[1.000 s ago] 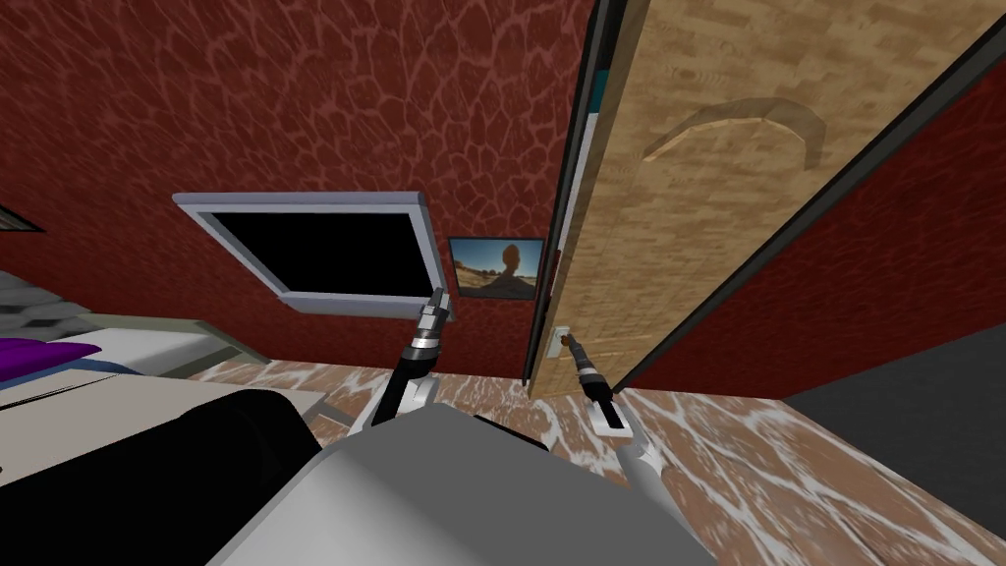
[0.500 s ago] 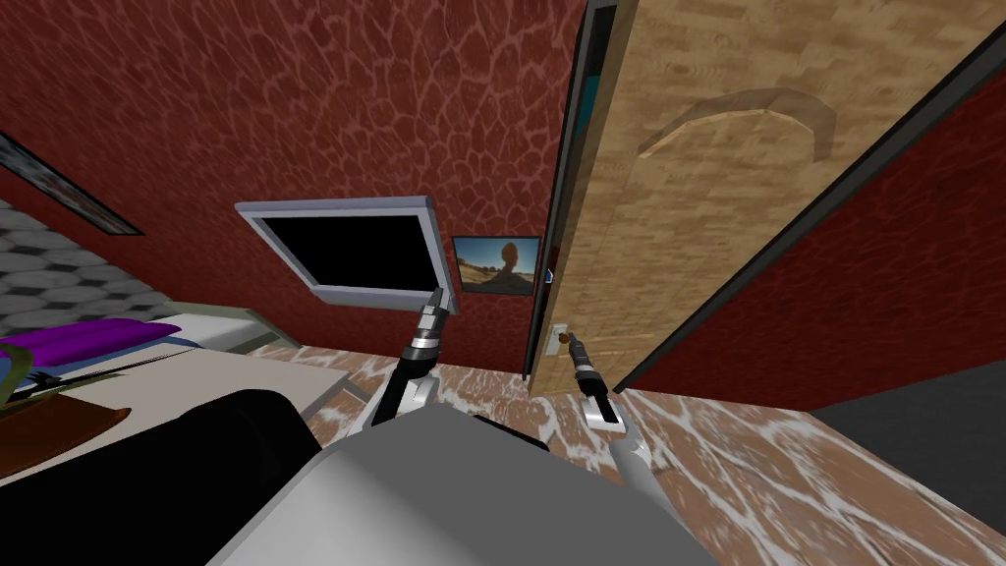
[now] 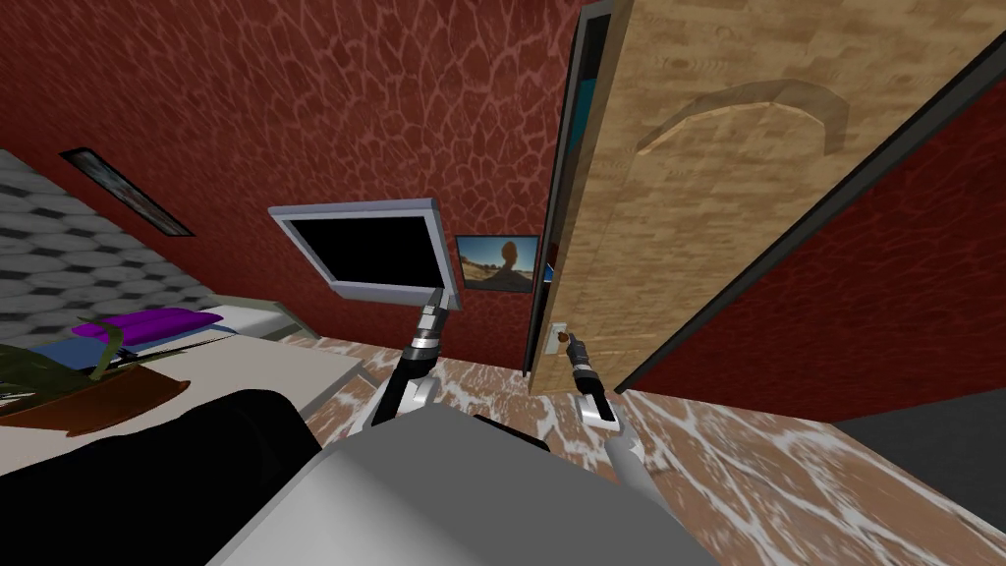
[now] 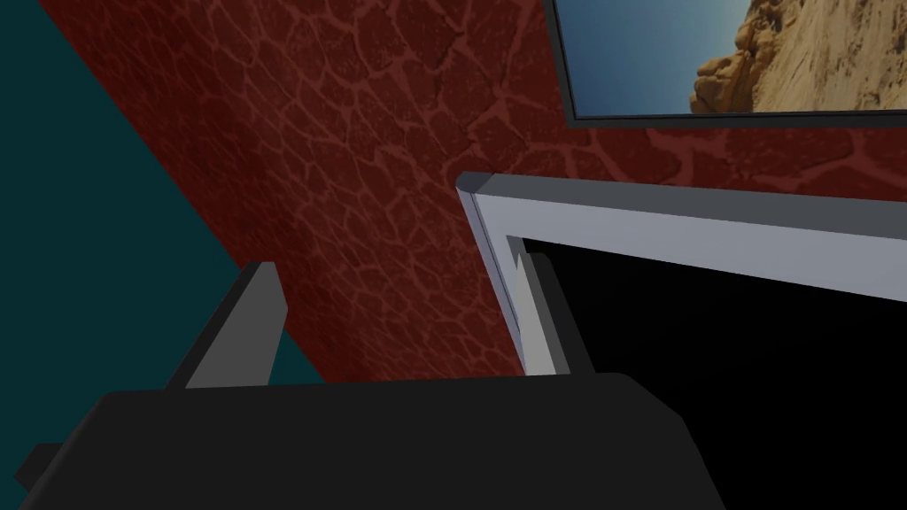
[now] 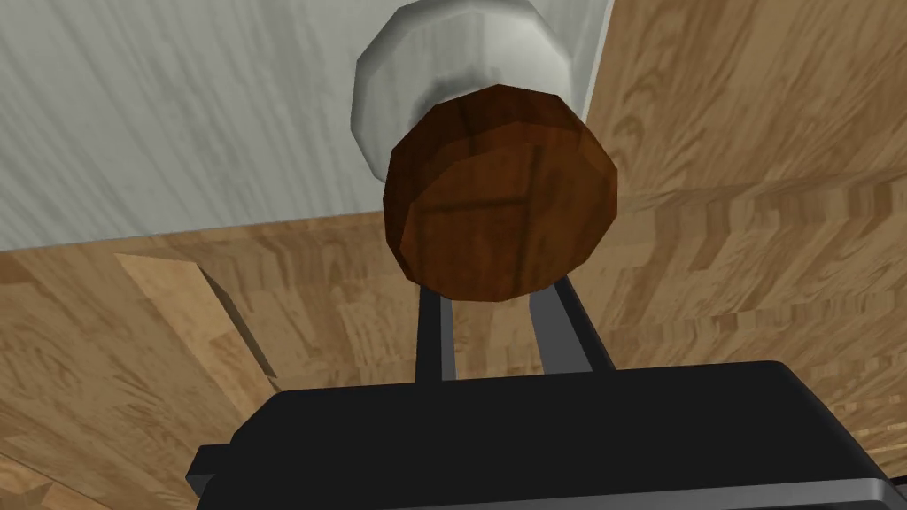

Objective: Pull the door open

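Note:
The light wooden door (image 3: 688, 197) stands slightly ajar in its dark frame, and a teal strip shows in the gap along its edge. Low on the door is a round brown knob (image 3: 561, 337) on a white plate (image 5: 177, 115). My right gripper (image 3: 568, 341) is at that knob. In the right wrist view its two fingers (image 5: 431, 336) stand close together and run up behind the brown knob (image 5: 500, 190), shut on it. My left gripper (image 3: 435, 312) is raised near the TV's corner, open (image 4: 399, 310) and holding nothing.
A grey-framed TV with a black screen and a small desert picture (image 3: 496, 260) hang on the red wall left of the door. A pale table (image 3: 236, 368) with a plant (image 3: 59, 378), and a bed with a purple pillow (image 3: 147, 324), lie to my left.
My view has swung: the TV has slid right, and the plant and table have come into view on the left. The right gripper stays on the knob, and the left arm holds its pose.

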Motion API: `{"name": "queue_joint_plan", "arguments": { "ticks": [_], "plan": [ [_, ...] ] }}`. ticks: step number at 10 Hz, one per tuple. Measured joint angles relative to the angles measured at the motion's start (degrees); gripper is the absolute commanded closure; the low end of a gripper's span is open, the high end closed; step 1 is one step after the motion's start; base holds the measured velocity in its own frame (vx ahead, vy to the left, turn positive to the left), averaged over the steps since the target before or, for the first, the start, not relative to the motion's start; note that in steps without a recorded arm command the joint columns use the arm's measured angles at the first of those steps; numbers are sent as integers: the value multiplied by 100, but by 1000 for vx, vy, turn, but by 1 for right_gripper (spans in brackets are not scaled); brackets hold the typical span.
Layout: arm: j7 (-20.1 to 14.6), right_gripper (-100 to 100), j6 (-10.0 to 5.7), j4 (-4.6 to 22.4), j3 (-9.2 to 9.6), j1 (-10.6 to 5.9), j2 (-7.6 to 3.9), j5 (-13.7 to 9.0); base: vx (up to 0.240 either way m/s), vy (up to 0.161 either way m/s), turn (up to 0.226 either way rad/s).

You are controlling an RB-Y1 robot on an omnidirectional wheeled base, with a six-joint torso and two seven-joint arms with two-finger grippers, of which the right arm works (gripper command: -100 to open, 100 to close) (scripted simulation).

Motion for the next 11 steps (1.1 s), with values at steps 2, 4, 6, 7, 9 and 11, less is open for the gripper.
{"name": "queue_joint_plan", "arguments": {
  "ticks": [2, 4, 6, 7, 9, 11],
  "plan": [
    [-217, 100, 119, -95, 60, 18, 16, -216, -58, -56, 102],
    [-573, 100, 97, 10, 136, -36, 14, -588, -73, -79, 127],
    [-906, -100, 113, 158, 215, -138, 91, -971, -55, -84, 70],
    [-1046, -100, 131, 168, 204, -160, 61, -1088, -81, -70, 85],
    [-1333, -100, 176, 182, 262, -145, 48, -1266, -98, -36, 111],
    [-1648, -100, 268, 68, 346, -117, 72, -1486, -80, -43, 86]
  ]
}}
